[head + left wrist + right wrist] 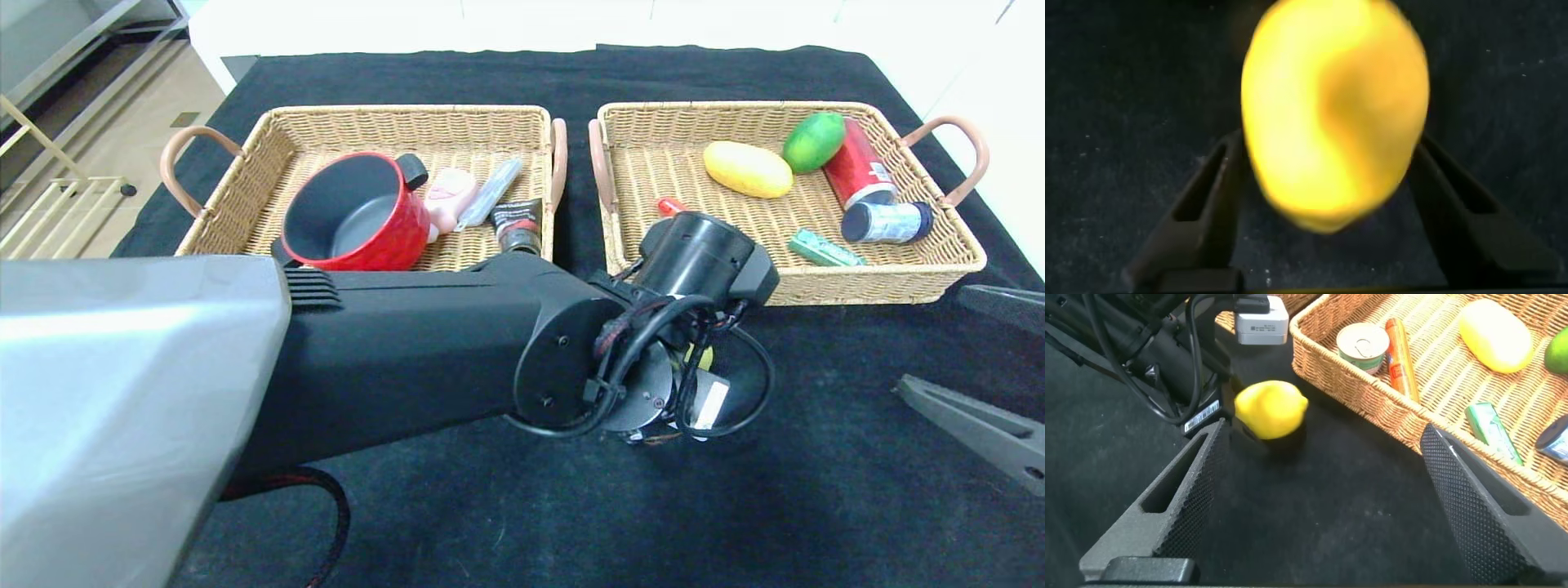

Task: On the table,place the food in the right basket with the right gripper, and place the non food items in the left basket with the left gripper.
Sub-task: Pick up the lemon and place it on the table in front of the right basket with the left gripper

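A yellow lemon (1331, 106) lies on the black cloth just in front of the right basket (882, 286); it also shows in the right wrist view (1271, 410), and as a sliver under the wrist in the head view (702, 356). My left gripper (1324, 147) reaches across to the middle of the table, points down, and its fingers (1204, 196) press against both sides of the lemon. The gripper itself is hidden under its wrist in the head view (698, 384). My right gripper (1323, 437) is open and empty, low at the right edge (931, 336), facing the lemon.
The left basket (408, 110) holds a red pot (355, 212), a pink item, a pen-like tube and a dark tube. The right basket holds a yellow mango (747, 169), a green fruit (814, 140), a red can (857, 167), a tin (886, 221) and a green pack (824, 249).
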Robot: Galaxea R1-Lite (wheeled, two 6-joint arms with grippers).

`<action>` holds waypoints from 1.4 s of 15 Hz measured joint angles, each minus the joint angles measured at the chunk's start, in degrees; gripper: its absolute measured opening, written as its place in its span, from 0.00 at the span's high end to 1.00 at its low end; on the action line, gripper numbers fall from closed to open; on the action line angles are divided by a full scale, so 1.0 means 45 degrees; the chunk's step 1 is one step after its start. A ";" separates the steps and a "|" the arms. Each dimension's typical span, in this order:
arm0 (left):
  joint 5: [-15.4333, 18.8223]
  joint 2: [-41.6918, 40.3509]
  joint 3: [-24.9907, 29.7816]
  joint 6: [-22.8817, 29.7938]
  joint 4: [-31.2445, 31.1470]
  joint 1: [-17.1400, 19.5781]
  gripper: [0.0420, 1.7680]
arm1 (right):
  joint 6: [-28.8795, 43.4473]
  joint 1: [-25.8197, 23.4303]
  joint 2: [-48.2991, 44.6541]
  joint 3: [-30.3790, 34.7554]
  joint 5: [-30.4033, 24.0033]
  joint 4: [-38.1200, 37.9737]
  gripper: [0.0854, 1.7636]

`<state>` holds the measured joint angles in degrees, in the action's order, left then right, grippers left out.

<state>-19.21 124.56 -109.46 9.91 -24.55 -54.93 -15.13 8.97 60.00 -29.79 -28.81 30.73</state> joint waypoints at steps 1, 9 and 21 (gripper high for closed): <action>0.0003 -0.0024 0.0024 -0.0022 -0.0008 0.0000 0.21 | 0.0000 0.0022 -0.0014 0.0000 0.0000 0.0005 0.03; 0.0095 -0.1311 0.1054 -0.0331 -0.0228 -0.0062 0.10 | 0.0005 0.0070 -0.0341 0.0054 -0.0005 -0.0019 0.03; 0.2102 -0.5911 0.9834 -0.3137 0.7041 0.1151 0.04 | 0.0000 0.0138 0.0287 0.0043 0.0003 -0.0005 0.03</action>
<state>-9.75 97.96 -65.21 -4.21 7.13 -49.75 -15.13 9.59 61.29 -29.60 -28.79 30.71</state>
